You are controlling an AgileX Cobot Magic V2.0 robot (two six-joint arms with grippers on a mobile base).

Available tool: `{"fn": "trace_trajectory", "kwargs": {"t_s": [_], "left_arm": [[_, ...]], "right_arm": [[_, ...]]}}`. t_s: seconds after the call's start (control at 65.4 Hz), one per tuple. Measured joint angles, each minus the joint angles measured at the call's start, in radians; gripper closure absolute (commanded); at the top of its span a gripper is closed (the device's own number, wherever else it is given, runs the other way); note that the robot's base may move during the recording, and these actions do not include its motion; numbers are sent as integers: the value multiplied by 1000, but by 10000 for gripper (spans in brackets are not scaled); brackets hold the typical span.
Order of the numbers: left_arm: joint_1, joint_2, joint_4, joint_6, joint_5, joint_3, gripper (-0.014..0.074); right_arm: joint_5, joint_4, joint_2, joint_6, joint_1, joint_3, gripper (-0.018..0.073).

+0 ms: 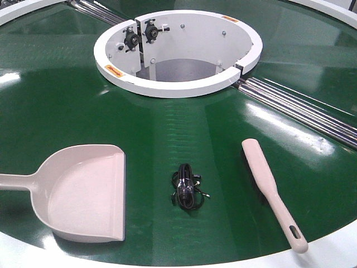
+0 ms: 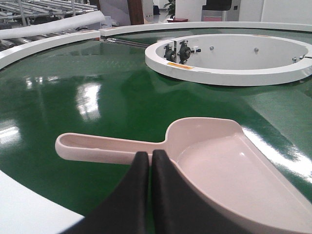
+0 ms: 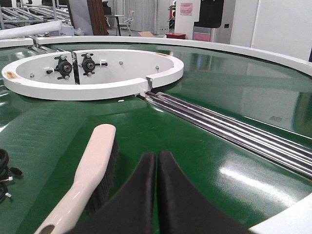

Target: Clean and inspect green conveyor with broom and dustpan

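Left pincer (image 2: pixel 150 156) and right pincer (image 3: pixel 156 157), closed tight and empty, show only from the wrists; the front view alone has dustpan (image 1: pixel 83 192), cable (image 1: pixel 187 187) and broom (image 1: pixel 273 192) together.

Bright overhead light gives you white glare on the glossy dark-green circular conveyor belt (image 2: pixel 87 100), ahead-left of your left claw (image 2: pixel 150 155) and right of your right claw (image 3: pixel 156 156). Both claws look soft, perhaps out of focus; shadows are faint.

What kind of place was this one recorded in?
Probably an industrial or warehouse-style test floor: a big green conveyor with chrome rollers, and more roller racks behind it.
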Motion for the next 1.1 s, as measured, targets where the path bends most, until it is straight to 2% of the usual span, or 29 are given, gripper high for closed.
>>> {"fn": "trace_trajectory", "kwargs": {"t_s": [1.1], "left_arm": [[0,0,0,0,-7,0,603]], "right_arm": [[-3,0,0,0,0,0,567]]}}
